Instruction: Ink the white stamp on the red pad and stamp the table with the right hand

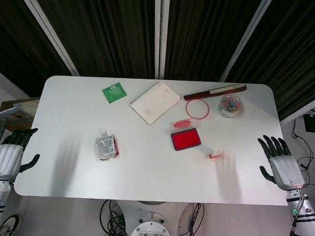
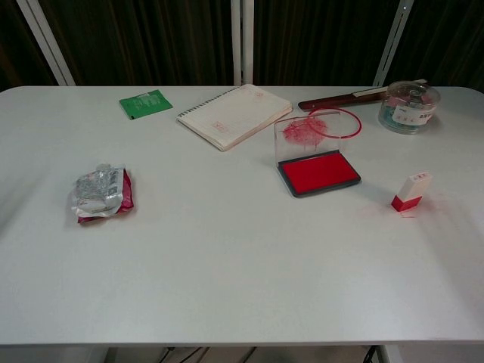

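Observation:
The white stamp (image 1: 216,153) (image 2: 412,191), with a red base, stands on the white table (image 1: 145,169), right of the red ink pad (image 1: 185,139) (image 2: 319,173). The pad lies open, its clear lid (image 2: 305,134) raised behind it and smeared with red. My right hand (image 1: 281,166) hovers over the table's right edge, fingers spread, holding nothing, well right of the stamp. Off the table's left edge my left hand (image 1: 6,156) is open and empty too. Neither hand shows in the chest view.
A spiral notebook (image 1: 154,102), a green packet (image 1: 114,91), a crumpled silver-red pouch (image 1: 106,146), a red ring (image 1: 197,107), a dark red flat case (image 1: 214,91) and a clear round box (image 1: 230,105) lie on the table.

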`<state>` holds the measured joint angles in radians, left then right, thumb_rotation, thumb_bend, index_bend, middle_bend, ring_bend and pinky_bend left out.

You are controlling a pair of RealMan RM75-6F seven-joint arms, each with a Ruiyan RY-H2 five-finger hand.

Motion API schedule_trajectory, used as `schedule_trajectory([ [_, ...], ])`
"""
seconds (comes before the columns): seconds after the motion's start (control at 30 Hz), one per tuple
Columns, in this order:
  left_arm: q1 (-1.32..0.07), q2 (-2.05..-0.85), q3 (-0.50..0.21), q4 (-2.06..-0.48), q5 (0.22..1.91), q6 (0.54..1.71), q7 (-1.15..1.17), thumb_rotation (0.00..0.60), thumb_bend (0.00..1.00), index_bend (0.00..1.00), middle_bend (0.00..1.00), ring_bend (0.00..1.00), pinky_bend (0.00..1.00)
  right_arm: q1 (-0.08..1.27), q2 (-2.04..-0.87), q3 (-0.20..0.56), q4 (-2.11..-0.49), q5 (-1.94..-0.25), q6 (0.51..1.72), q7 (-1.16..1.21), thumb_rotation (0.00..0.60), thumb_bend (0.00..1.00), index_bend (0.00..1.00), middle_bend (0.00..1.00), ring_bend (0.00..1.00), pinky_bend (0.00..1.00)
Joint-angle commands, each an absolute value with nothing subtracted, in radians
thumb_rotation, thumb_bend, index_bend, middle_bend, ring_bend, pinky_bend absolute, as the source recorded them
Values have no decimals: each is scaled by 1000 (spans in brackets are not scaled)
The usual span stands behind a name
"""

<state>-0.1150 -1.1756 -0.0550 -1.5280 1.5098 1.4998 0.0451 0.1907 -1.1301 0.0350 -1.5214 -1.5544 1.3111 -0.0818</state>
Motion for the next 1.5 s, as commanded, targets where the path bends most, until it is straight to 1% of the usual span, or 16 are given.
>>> schedule_trajectory([
  [0.03,-118,-1179,-56,-1524,1512,1498,43,600,237,136,213,211,299,222,-1133,37,-1508,-1552,1270,-88,600,261,0,40,0,0],
  [0.17,-119,-1182,-58,-1514,1507,1496,39,600,235,135,213,210,299,277,-1152,45,-1491,-1562,1207,-104,600,261,0,87,0,0],
  [0.33,-113,-1177,-61,-1511,1504,1507,30,600,236,135,213,210,299,359,-1208,55,-1451,-1555,1099,-121,600,261,10,138,0,0],
  [0.53,-111,-1177,-62,-1500,1497,1506,20,600,236,135,208,199,298,412,-1280,60,-1403,-1551,1053,-141,600,261,45,169,0,0],
  [0.63,-110,-1176,-65,-1500,1486,1501,23,600,236,135,200,193,298,425,-1306,59,-1391,-1556,1052,-144,600,261,48,178,0,0],
  [0.83,-102,-1175,-69,-1504,1493,1525,14,600,235,135,200,193,299,448,-1347,44,-1368,-1552,1024,-160,600,261,86,192,0,0],
  [1.03,-99,-1176,-71,-1498,1493,1532,6,600,228,135,200,193,298,456,-1372,38,-1350,-1552,1035,-167,600,262,109,214,0,0],
  [1.3,-100,-1179,-72,-1496,1497,1533,10,600,229,135,200,182,298,471,-1437,39,-1266,-1558,1057,-139,600,263,267,256,0,0],
  [1.5,-97,-1178,-75,-1494,1492,1536,5,600,228,135,200,180,298,483,-1481,36,-1214,-1559,1060,-122,600,263,317,270,3,0],
])
